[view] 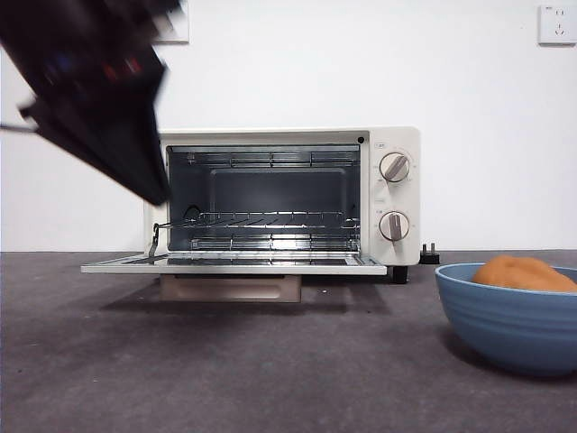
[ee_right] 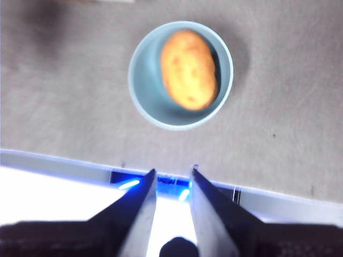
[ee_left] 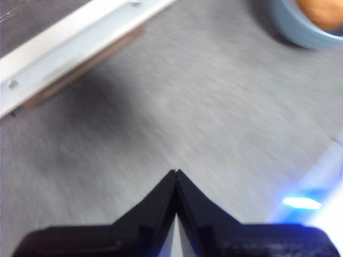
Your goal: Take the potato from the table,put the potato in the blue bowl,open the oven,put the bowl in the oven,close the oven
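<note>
Oven (view: 288, 194): stands toward the bench's (view: 225, 370) far edge, its door (view: 234, 265) folded down flat, wire rack bare. Potato (ee_right: 189, 69) lies inside the blue bowl (ee_right: 144, 80), which rests on the bench apart from the oven. Left gripper (ee_left: 176, 174): clenched, empty, above bare bench near the door; right gripper (ee_right: 171, 172): released, empty, short of the bowl.

We face a plain white wall (view: 478, 135), evenly lit, a white wall socket (view: 557, 23) at its top right corner, another white plate (view: 173, 27) high on the left, partly hidden, a black plug (view: 430, 255) lying where wall meets dark grey surface.
</note>
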You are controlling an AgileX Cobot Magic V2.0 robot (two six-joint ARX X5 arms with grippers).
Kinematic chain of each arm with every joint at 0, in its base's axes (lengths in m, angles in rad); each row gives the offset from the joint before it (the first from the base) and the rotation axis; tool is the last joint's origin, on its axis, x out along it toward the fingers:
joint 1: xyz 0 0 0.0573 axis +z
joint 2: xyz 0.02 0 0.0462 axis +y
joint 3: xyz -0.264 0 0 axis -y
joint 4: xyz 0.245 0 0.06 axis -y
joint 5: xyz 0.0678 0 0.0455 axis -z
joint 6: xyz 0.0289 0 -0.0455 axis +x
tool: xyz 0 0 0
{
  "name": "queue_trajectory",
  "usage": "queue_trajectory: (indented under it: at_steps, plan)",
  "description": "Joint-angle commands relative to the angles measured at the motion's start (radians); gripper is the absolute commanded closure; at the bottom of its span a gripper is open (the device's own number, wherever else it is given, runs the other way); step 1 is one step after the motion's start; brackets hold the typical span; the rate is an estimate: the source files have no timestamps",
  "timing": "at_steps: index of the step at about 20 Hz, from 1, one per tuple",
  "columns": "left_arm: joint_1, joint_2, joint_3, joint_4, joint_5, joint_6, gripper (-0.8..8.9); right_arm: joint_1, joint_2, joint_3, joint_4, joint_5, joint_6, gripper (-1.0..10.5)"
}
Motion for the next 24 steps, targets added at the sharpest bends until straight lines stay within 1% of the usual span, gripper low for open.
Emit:
queue_trajectory:
  at_steps: [1,3,4,7,9,11,16,23,24]
  plan:
    - [-0.024,-0.101,0.000,-0.056,0.009,-0.008,8.20,0.000,0.019,-0.071,0.060,-0.018,0.002,8.3]
    - [-0.027,-0.198,0.000,-0.101,0.027,-0.034,8.20,-0.002,0.043,-0.146,0.121,0.005,0.008,7.1]
    - [-0.027,-0.238,0.000,-0.118,0.027,-0.040,8.20,-0.004,0.053,-0.174,0.155,0.019,0.008,7.1]
    - [-0.026,-0.355,0.000,-0.183,0.026,-0.050,8.20,-0.036,0.107,-0.231,0.246,0.025,0.018,7.1]
    - [-0.026,-0.410,0.000,-0.227,0.023,-0.052,8.20,-0.068,0.161,-0.246,0.277,0.058,0.039,7.1]
    - [-0.026,-0.451,0.000,-0.269,0.014,-0.052,8.20,-0.101,0.207,-0.249,0.311,0.064,0.039,7.2]
    - [-0.026,-0.488,0.000,-0.295,0.014,-0.052,8.20,-0.138,0.342,-0.249,0.369,0.058,0.034,7.2]
    - [-0.026,-0.488,0.000,-0.304,0.014,-0.052,8.20,-0.139,0.487,-0.249,0.430,0.070,0.038,7.3]
    - [-0.026,-0.488,0.000,-0.309,0.014,-0.052,8.20,-0.139,0.492,-0.249,0.429,0.071,0.041,8.0]
